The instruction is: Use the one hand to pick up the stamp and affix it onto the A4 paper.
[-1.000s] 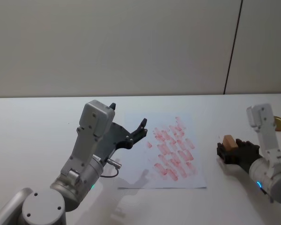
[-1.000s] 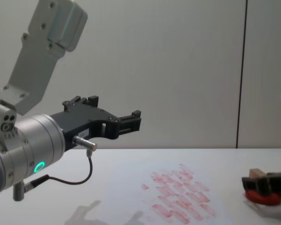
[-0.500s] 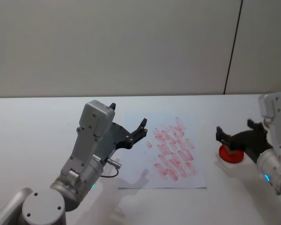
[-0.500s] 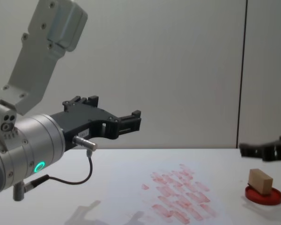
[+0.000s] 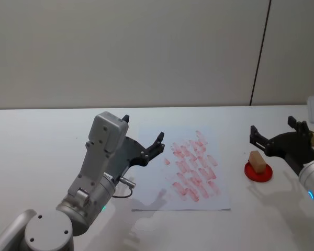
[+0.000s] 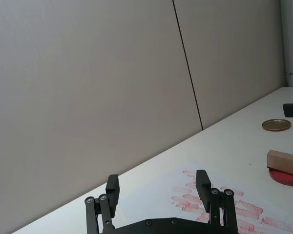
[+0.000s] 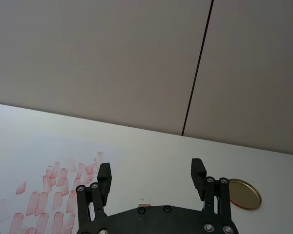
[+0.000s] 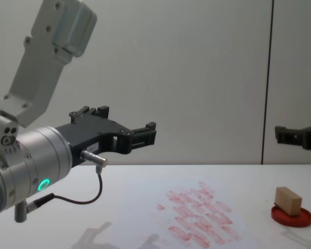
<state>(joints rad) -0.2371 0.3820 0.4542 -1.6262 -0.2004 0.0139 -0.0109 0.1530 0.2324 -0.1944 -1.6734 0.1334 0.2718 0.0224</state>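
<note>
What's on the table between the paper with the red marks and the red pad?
Nothing. In the head view, bare white table separates the paper from the red pad, where the stamp sits.

I log: light tan wooden block stamp (image 5: 257, 161); flat red round ink pad (image 5: 258, 172); white A4 paper sheet (image 5: 184, 172) patterned with rows of red rectangular marks; brass-coloured round lid (image 7: 243, 194).

Silver-white cylindrical arms, blue-green lights, black screw-studded fingers (image 8: 145, 134), black cable.
</note>
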